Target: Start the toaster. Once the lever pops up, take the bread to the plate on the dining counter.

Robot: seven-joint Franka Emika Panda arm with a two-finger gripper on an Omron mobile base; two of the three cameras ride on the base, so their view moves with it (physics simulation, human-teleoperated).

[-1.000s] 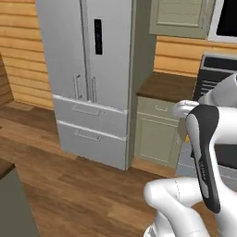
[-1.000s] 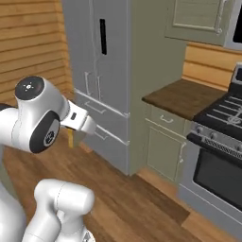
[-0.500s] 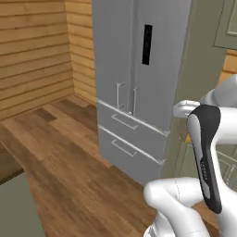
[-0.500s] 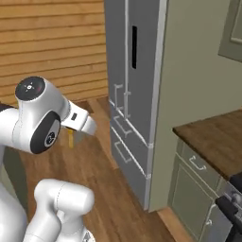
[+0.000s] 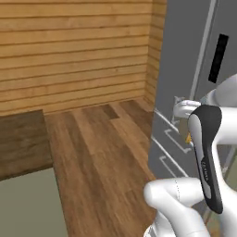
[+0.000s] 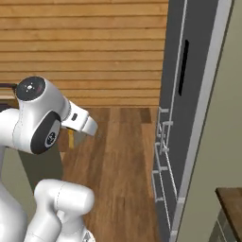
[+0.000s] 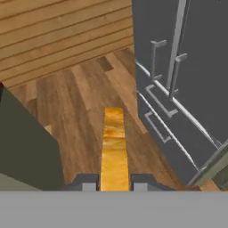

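My gripper (image 7: pixel 114 183) is shut on the bread (image 7: pixel 114 144), a tan slice seen edge-on that sticks out ahead of the fingertips (image 7: pixel 88 183) over the wooden floor. In the base views the bread (image 5: pixel 187 137) (image 6: pixel 71 138) peeks out as a small yellow bit under the white hand. A corner of the dining counter (image 5: pixel 21 141) lies at the lower left, a dark wood top on a sage-green base (image 7: pixel 26 151). The toaster and the plate are out of view.
A tall grey fridge (image 5: pixel 194 69) (image 6: pixel 182 118) (image 7: pixel 187 75) with bar handles and drawers stands close on the right. A plank wall (image 5: pixel 78 51) runs across the back, with wooden floor (image 5: pixel 102 157) between it, the fridge and the dining counter.
The whole picture has swept sideways as the base turns: stove and cabinets have left, the fridge has slid right, the dining counter has come in at left. The bread stays gripped.
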